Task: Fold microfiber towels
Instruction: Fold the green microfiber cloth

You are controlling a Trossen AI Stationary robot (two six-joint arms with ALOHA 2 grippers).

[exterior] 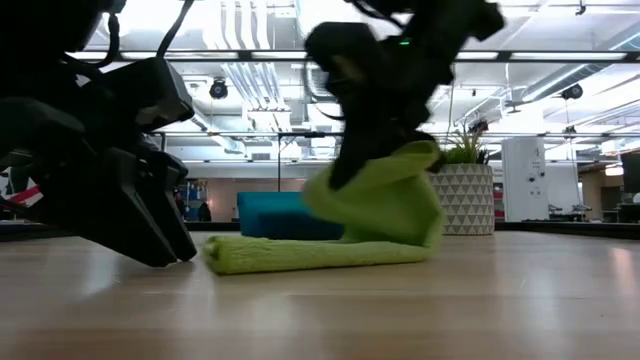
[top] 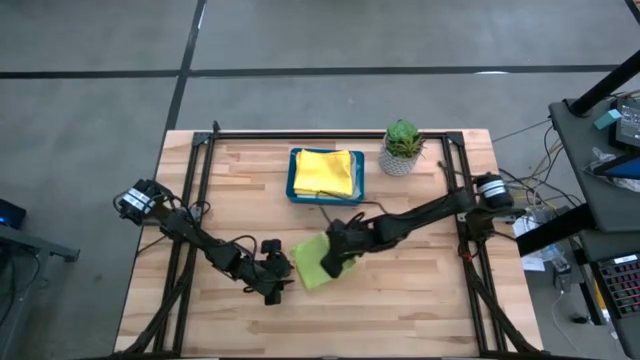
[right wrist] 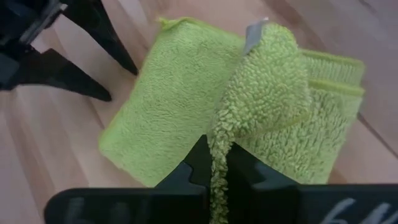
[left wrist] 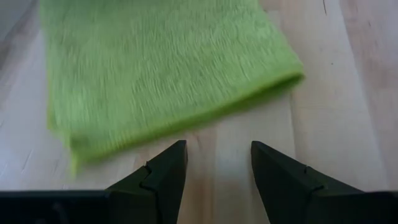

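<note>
A lime green microfiber towel lies folded on the wooden table near its middle; its left part lies flat and its right part rises off the wood. My right gripper is shut on that raised part. My left gripper is open and empty just left of the towel, its fingertips short of the towel's near edge. A folded yellow towel lies in the teal tray at the far middle. The other towels are out of view. My right gripper pinches a raised fold of the lime green towel between its two fingers, only a thin bit of it. The fingers come slanting down from the table's right. The held part curls up and over above the table; the rest lies flat on the wood.
A small potted plant in a white pot stands right of the tray at the far edge. A black frame runs round the table's edges. Bare wood lies in front of the towel toward the near edge.
</note>
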